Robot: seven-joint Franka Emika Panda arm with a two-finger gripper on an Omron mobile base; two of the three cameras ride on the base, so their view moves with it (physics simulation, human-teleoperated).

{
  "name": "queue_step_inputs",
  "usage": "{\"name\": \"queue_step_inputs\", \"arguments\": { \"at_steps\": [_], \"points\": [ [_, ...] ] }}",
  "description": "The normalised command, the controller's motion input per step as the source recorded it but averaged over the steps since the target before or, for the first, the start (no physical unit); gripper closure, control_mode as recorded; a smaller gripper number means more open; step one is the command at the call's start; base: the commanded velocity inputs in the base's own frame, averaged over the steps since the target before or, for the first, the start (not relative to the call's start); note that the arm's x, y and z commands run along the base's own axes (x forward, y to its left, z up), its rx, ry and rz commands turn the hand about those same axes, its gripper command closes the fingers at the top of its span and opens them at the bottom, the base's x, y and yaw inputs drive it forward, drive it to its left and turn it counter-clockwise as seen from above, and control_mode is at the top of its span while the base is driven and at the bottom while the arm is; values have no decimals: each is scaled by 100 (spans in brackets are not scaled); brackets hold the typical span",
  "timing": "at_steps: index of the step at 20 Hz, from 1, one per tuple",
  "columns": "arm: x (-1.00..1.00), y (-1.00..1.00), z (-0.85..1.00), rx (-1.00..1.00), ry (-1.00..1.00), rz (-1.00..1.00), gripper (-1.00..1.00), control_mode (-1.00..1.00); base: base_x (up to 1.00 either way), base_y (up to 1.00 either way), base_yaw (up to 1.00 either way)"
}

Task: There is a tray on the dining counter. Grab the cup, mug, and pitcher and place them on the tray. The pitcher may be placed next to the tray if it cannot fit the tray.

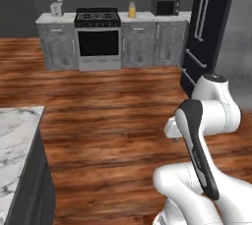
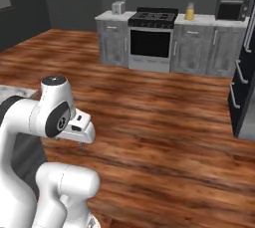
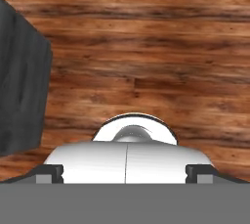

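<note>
Cut-off and distant things

The marble tabletop (image 1: 17,140) runs off the left edge, just a corner in frame. The pitcher (image 1: 132,10) on the far tabletop (image 1: 142,16) is too small for detail. The fridge (image 1: 209,27) is cropped at the top.

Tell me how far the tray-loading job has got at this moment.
Nothing looks done. The pitcher with orange liquid stands on the far kitchen counter beside the stove, untouched. In hand: nothing; the gripper is open and empty, pointing down at the wood floor. A corner of the marble dining counter shows at left. Left: fetching the pitcher, cup and mug and placing them on the tray.
</note>
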Motion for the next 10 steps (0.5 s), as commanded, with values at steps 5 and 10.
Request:
{"name": "queue_step_inputs", "arguments": {
  "at_steps": [5, 10],
  "points": [
    [0, 0, 0, 0, 0, 0, -100, 100, 100, 0, 0],
    [0, 0, 0, 0, 0, 0, -100, 100, 100, 0, 0]
  ]
}}
